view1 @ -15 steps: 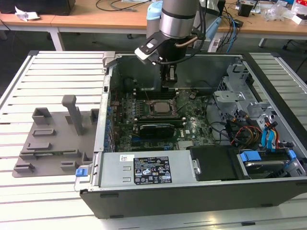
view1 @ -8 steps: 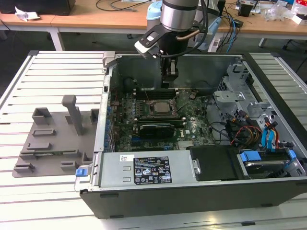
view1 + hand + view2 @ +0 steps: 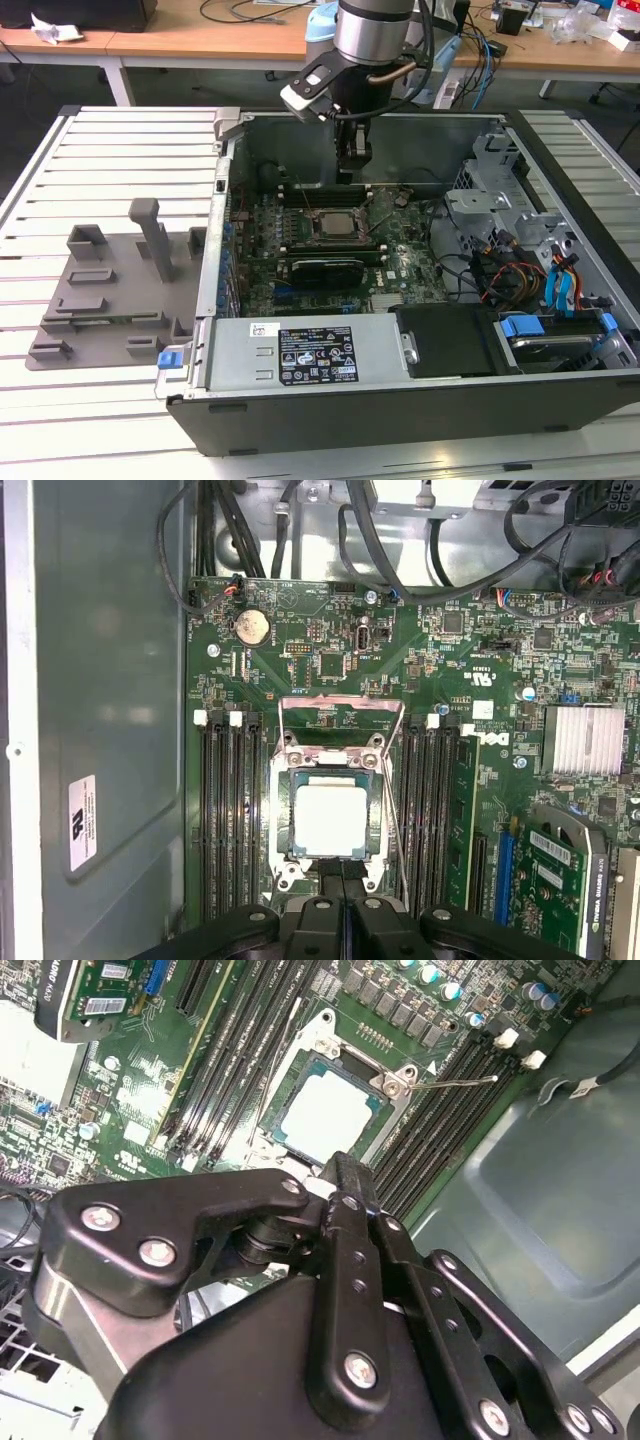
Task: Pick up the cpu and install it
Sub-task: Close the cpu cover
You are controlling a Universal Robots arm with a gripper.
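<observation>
**rigwatcher:** Gripper [image 3: 352,160] status?

**me:** Fingers pressed together, empty, upper middle of the exterior view. cpu [image 3: 333,222] sits mid-frame in the socket [image 3: 281,810]. I'd avoid sideways nudges; it should lie flat.

Cpu [image 3: 330,1110] — pale silver square, lay flat within the socket frame [image 3: 392,1082] on the green motherboard [image 3: 130,1110]. Black memory slots [image 3: 235,1050] ran along two opposite sides of the socket. A thin metal lever [image 3: 455,1082] reached out across one bank. Gripper [image 3: 338,1165] — black, fingers drawn together, tips over the socket's edge just beside the chip. Grey case wall [image 3: 540,1190] lay past the slots.
</observation>
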